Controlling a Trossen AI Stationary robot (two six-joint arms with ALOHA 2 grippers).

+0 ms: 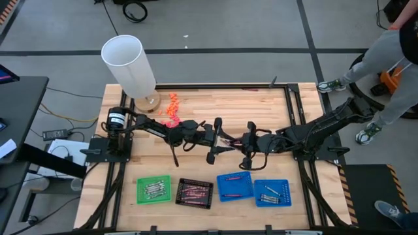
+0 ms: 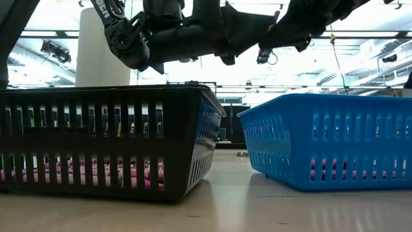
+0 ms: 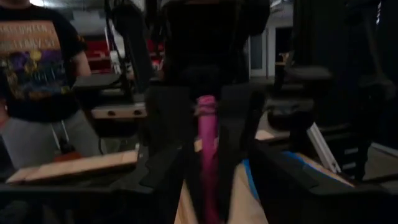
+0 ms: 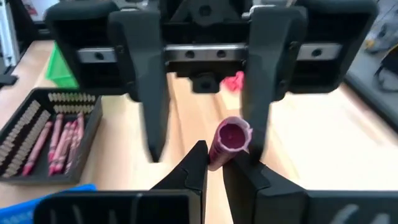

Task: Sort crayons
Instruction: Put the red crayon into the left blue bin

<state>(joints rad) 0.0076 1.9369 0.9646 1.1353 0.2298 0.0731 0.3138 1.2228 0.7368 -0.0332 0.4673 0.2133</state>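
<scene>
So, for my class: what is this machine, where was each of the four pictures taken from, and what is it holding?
Two dark robot arms stand at a wooden table, seen from above, from table height, and from a camera on each wrist. Their tips meet mid-table. The right gripper is shut on a pink crayon; the left gripper faces it, fingers apart around the crayon, so it looks like a hand-over. At the near edge sit four trays with crayons: a green tray, a black tray and two blue trays. A white cylinder stands behind.

Four slotted plastic trays [image 1: 153, 190] sit in a row along the wooden table's [image 1: 196, 104] near edge, with the tall white cylinder [image 1: 130, 64] at its far left corner.
</scene>
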